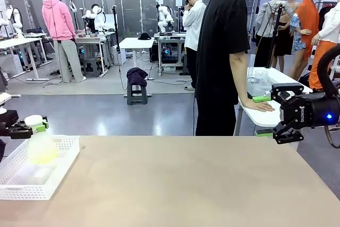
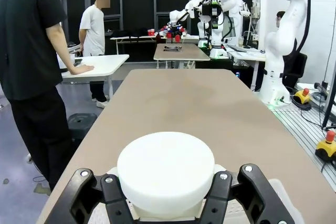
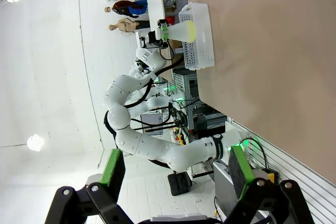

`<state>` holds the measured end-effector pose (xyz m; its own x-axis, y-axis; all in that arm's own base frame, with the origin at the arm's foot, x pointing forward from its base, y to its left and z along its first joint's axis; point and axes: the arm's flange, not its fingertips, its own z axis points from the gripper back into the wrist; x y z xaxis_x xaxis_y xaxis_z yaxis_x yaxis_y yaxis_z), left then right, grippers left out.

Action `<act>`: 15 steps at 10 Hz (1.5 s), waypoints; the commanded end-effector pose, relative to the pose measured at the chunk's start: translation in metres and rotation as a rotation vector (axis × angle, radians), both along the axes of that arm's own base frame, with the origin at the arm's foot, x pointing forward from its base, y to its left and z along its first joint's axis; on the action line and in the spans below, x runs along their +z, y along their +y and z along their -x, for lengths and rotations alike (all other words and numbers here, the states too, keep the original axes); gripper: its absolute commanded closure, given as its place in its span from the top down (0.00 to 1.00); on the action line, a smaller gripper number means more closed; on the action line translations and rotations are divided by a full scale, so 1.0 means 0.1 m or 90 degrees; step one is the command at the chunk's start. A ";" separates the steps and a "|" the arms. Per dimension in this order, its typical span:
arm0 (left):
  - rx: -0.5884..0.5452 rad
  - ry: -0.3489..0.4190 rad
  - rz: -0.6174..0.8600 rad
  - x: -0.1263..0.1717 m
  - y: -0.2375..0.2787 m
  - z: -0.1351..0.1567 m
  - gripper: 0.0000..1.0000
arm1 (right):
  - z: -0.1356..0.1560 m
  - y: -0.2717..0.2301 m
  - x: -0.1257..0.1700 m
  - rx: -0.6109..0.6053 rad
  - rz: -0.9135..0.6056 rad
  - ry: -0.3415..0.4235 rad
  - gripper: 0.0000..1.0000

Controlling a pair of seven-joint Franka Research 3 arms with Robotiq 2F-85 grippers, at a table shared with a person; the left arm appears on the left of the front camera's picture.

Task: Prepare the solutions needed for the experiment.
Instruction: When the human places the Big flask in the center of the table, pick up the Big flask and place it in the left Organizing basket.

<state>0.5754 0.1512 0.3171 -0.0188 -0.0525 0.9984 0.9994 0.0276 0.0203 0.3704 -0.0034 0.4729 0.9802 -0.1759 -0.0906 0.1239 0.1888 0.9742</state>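
Note:
A frosted conical flask (image 1: 41,150) with a white cap (image 1: 33,120) holds the pale yellow-green solutions (image 1: 43,156) in its bottom. My left gripper (image 1: 36,128) is shut on the flask's neck just under the cap and holds it upright over the white basket (image 1: 56,176) at the table's left end. In the left wrist view the cap (image 2: 165,171) sits between the fingers (image 2: 107,195). The right wrist view shows the flask (image 3: 182,31) and basket (image 3: 202,43) from far off. My right gripper (image 1: 278,113) hangs open and bare-handed beyond the table's right far corner, its green pads (image 3: 113,167) spread wide.
The tan table (image 1: 191,184) stretches bare from the basket to the right edge. A person in black (image 1: 223,57) stands at the far side, one hand (image 1: 260,106) resting on a white side table (image 1: 265,118) that carries clear labware.

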 end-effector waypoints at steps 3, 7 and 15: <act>-0.015 0.030 0.011 -0.17 -0.09 0.05 0.22 | 0.00 0.01 0.01 0.001 -0.006 -0.006 1.00; -0.033 0.050 -0.001 -0.29 -0.18 0.07 0.22 | 0.00 0.01 0.01 0.001 -0.006 -0.006 1.00; -0.052 0.059 -0.043 -0.24 -0.07 0.17 1.00 | 0.00 0.01 0.01 0.001 -0.006 -0.006 1.00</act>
